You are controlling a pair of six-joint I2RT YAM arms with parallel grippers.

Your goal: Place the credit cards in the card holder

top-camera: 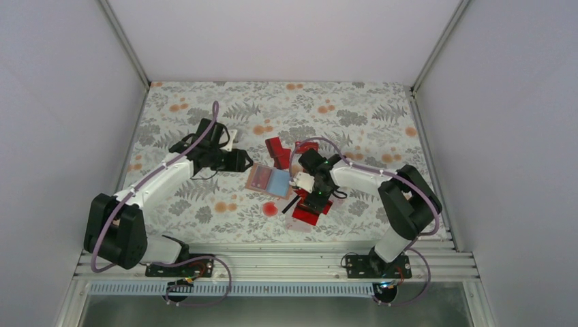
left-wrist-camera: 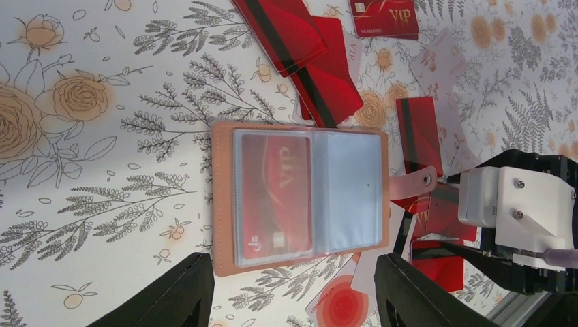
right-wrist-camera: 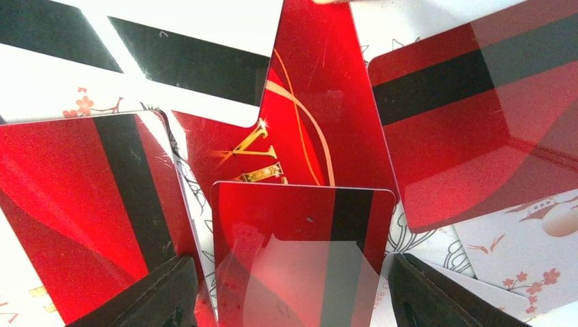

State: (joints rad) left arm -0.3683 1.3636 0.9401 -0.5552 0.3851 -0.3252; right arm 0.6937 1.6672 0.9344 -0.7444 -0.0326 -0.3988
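The card holder (left-wrist-camera: 225, 204) lies open and flat on the floral table, tan outside and light blue inside. A red VIP card (left-wrist-camera: 276, 197) sits in its left clear pocket; the right pocket (left-wrist-camera: 347, 194) looks empty. My left gripper (left-wrist-camera: 293, 300) is open just short of the holder's near edge and holds nothing. Loose red credit cards (top-camera: 310, 210) lie in a heap right of the holder, with more (top-camera: 277, 151) behind it. My right gripper (right-wrist-camera: 296, 293) is low over the heap and open. Its fingers straddle a red card with a black stripe (right-wrist-camera: 303, 231), with a small gap on the left side.
A pale card with a round red spot (top-camera: 270, 208) lies in front of the holder. The holder's strap with its stud (left-wrist-camera: 416, 180) points toward the heap. White enclosure walls stand around the table (top-camera: 382, 116), and a metal rail (top-camera: 272, 262) runs along the near edge.
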